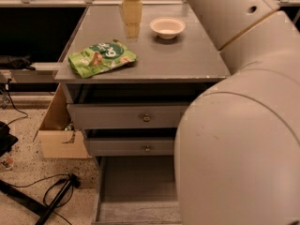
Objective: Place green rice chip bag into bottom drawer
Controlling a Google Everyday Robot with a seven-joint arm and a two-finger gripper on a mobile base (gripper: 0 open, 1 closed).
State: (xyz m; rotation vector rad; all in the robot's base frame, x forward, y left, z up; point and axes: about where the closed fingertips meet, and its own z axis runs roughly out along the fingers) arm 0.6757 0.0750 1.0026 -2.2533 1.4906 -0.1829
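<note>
Arm: the big arm (243, 139) hides the right side, so it may bump the bench (187, 55).
Bottom drawer: the bottom drawer (138, 186) is pulled out and sits low. A bag dropped from too high may miss it.
Bag: the green rice chip bag (102, 57) lies flat near the bench's front left corner. It looks slippery and may slide off.
Bowl: the bowl (167, 27) could get knocked.
Gripper: the gripper (131, 11) hangs over the back of the bench, apart from the bag. I cannot tell if it is open or closed.
Writing: there are white marks on the bag's dark green circle, too blurry to read.

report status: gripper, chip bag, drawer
Gripper over tabletop rear, left of bowl. Green rice chip bag on tabletop front left, apart from gripper. Bottom drawer open; arm covers its right side.
</note>
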